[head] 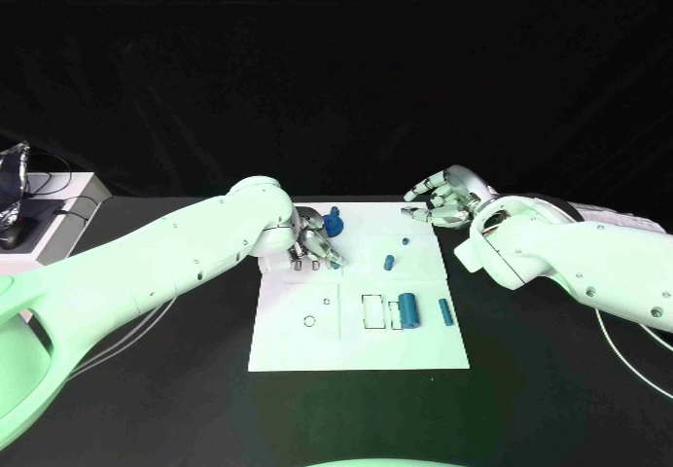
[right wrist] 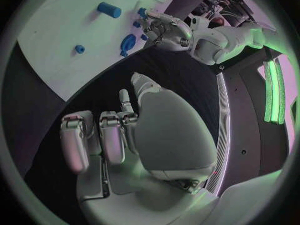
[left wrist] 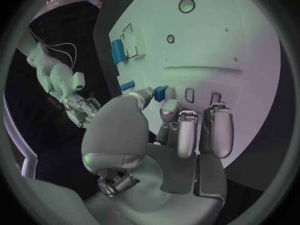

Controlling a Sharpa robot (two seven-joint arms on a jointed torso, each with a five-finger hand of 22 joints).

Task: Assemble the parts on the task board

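Risk is sitting first at my left hand point(head: 311, 245), which is held over the far-left corner of the flat white rectangular task board point(head: 301, 345). Its fingers are hanging down together, loosely curled; the left wrist view is showing nothing pinched between them. A small blue block part point(left wrist: 160, 92) is lying just beside the thumb tip. I am judging that a careless descent could be nudging it sideways out of reach, or could be tipping the rounded blue knob-shaped part point(head: 334, 224) standing just beyond the hand.

Moving rightward, a small blue peg part point(head: 389, 261) is lying loose mid-board, a thick blue cylinder part point(head: 408, 309) is lying by the outlined recesses, and a slim blue bar part point(head: 446, 311) is lying near the right edge. All three look smooth and round enough to be rolling off if the board is being jolted.

My right hand point(head: 446, 199) is waiting off the board's far-right corner above the black table point(head: 533, 389), fingers gently curled, apart and holding nothing. It is standing well apart from the parts, so I am seeing little hazard there.

Two outlined recesses by my left fingertips are showing in the head view, and no part is seated there. Whether the fingertips are touching the board is unclear.
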